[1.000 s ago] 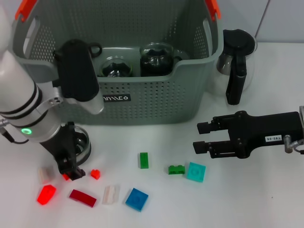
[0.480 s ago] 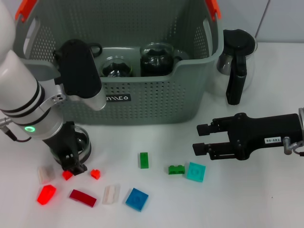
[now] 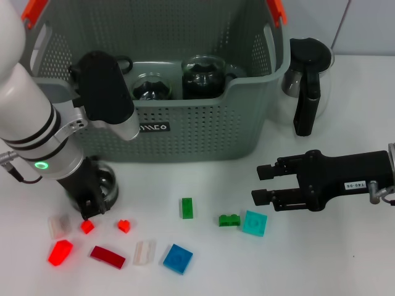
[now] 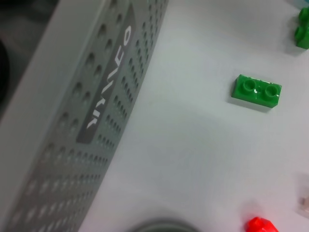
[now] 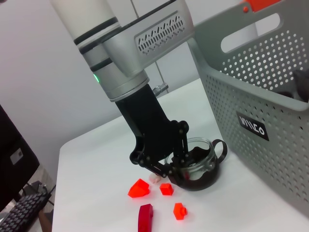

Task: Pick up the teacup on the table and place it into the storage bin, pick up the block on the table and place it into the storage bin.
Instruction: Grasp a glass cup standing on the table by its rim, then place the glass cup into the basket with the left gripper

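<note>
A glass teacup (image 3: 106, 184) stands on the white table (image 3: 203, 277) in front of the grey storage bin (image 3: 191, 132). My left gripper (image 3: 90, 208) is down at the cup's near side. In the right wrist view the left gripper (image 5: 176, 167) is closing, one finger inside the teacup (image 5: 202, 166) and one outside its rim. Loose blocks lie nearby: a small red one (image 3: 87, 226) just below the gripper, another red (image 3: 124, 226), and a green block (image 3: 187, 208). My right gripper (image 3: 263, 182) hovers open at the right, holding nothing.
Two glass vessels (image 3: 202, 77) sit inside the bin. A glass coffee pot (image 3: 307, 83) stands right of it. More blocks lie along the front: teal (image 3: 254, 222), dark green (image 3: 229, 219), blue (image 3: 178, 258), white (image 3: 144, 252), dark red (image 3: 107, 256), bright red (image 3: 60, 251).
My left gripper has drawn back from over the small red block toward the teacup, uncovering that block. The right gripper has drifted slightly lower. The cup has stayed put.
</note>
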